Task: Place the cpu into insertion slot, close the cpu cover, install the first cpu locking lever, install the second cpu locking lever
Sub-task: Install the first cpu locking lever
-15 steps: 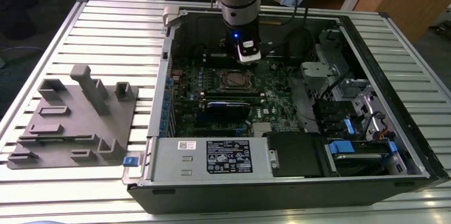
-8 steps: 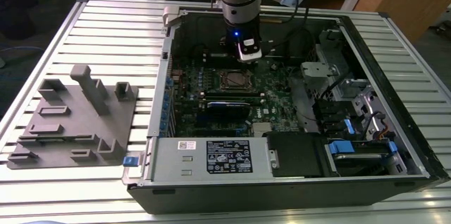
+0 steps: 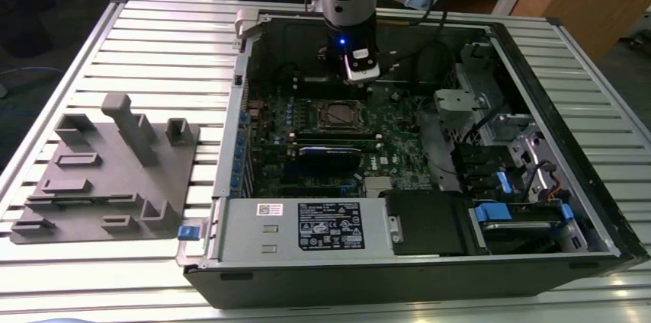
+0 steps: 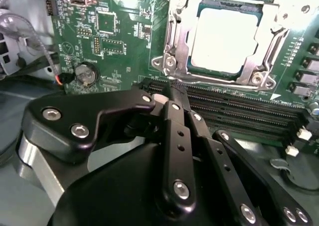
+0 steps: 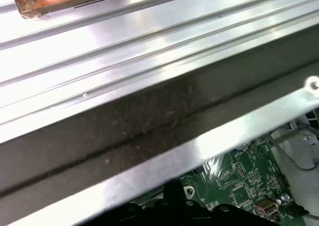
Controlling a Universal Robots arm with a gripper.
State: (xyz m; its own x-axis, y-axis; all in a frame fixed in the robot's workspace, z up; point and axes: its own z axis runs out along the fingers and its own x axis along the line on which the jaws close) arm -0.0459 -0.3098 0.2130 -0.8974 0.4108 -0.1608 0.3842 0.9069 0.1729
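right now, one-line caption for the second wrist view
Gripper poised beside the cpu cover, closed over the seated cpu.

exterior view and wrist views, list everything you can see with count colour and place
computer case: one, black, open on the slatted table
table: one, silver slats, under the case
circuit board: one, green, inside the case
cpu: one, silver-grey, seated in the insertion slot
insertion slot: one, silvery rim, middle of the board
cpu cover: one, silvery frame, down around the cpu
fixture block: one, grey, exterior view's left of the case
gripper: one, black, just beside the slot, apparently holding nothing
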